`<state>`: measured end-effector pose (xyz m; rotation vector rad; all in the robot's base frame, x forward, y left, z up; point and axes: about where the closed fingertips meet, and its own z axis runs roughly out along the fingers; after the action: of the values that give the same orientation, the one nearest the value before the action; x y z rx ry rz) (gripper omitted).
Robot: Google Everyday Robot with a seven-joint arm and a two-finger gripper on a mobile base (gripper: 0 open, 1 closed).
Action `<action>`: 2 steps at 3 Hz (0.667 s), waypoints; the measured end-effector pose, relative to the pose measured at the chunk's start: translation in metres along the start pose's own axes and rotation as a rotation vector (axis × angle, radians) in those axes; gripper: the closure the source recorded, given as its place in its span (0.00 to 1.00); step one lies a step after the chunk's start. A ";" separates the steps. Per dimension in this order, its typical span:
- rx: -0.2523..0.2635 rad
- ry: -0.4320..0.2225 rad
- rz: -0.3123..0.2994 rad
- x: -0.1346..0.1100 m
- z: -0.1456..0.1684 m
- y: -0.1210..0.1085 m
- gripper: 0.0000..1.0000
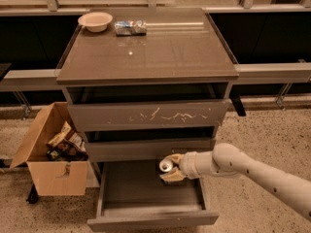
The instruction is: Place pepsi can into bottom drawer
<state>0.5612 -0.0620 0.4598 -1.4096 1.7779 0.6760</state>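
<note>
The bottom drawer point(150, 220) is pulled out below the cabinet, its grey-brown tray open to view. My gripper point(171, 169) reaches in from the right on a white arm and is shut on the pepsi can point(165, 166), whose silver top faces up. The can hangs upright over the back right part of the drawer's tray, just under the middle drawer's front. The can's dark body is mostly hidden by my fingers.
The top drawer front point(148, 115) bears white scratches. A beige bowl point(95, 21) and a crinkled silver-blue packet point(130, 27) lie on the cabinet top. An open cardboard box point(46, 171) with snack packets stands on the floor at the left.
</note>
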 end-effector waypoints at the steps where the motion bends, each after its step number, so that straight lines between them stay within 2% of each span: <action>1: 0.018 -0.009 -0.036 0.039 0.021 -0.009 1.00; 2: 0.020 -0.056 -0.043 0.072 0.042 -0.009 1.00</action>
<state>0.5721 -0.0718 0.3774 -1.3986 1.7015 0.6671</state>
